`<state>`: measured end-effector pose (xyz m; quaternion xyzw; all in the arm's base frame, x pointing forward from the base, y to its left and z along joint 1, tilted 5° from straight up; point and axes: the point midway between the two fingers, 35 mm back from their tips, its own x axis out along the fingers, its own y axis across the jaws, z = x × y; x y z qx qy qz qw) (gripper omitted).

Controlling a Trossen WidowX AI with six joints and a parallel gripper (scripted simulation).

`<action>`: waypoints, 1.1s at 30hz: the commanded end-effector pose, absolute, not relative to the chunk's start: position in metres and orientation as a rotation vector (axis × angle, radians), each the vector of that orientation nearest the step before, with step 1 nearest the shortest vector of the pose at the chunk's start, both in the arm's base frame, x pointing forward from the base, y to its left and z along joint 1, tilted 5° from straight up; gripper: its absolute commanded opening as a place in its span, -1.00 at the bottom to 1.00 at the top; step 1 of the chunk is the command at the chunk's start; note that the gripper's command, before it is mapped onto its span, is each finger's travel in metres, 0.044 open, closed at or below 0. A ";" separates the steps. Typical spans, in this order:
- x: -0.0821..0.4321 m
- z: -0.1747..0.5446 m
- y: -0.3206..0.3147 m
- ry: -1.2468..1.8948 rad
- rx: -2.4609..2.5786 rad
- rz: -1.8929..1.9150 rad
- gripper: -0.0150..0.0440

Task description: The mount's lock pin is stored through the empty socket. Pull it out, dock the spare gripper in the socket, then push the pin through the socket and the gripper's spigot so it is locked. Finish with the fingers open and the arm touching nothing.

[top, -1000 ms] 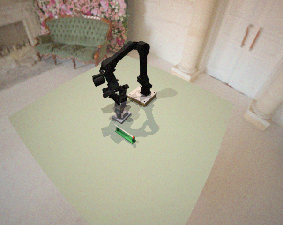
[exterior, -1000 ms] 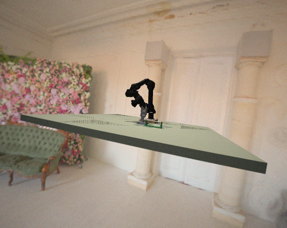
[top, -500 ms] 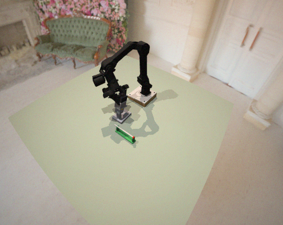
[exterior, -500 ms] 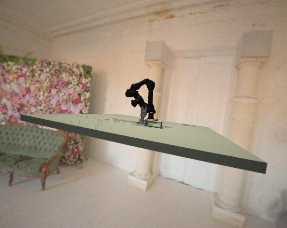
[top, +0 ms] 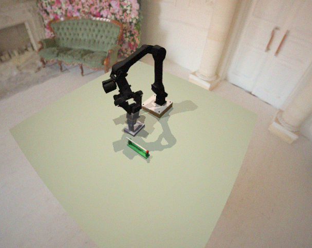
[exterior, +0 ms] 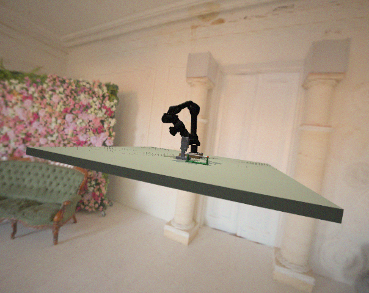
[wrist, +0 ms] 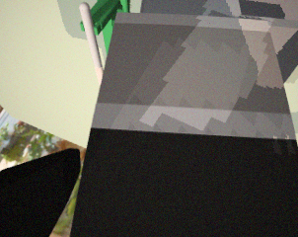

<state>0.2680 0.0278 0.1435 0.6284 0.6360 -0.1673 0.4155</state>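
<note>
The mount, a grey plate (top: 128,130) (exterior: 179,157) with an upright socket (top: 130,126) (exterior: 182,153), stands on the green table. The grey and black spare gripper (top: 133,115) (exterior: 185,141) (wrist: 188,74) stands upright on top of the socket; the spigot is hidden, so its depth cannot be told. My gripper (top: 133,107) (exterior: 183,133) (wrist: 186,168) is open, its black fingers on either side of the spare gripper's black upper part, close to it. The white lock pin (top: 137,144) (exterior: 197,155) (wrist: 92,41), with a red end, lies across a green rack (top: 137,151) (exterior: 197,163) (wrist: 106,14), outside the socket.
The arm's pale square base (top: 153,106) stands behind the mount. The green rack is close to the mount's front side, and the pin lies raised along its top. The arm arches over from its base to the spare gripper.
</note>
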 end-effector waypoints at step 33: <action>0.242 0.215 0.033 1.627 1.595 -0.450 1.00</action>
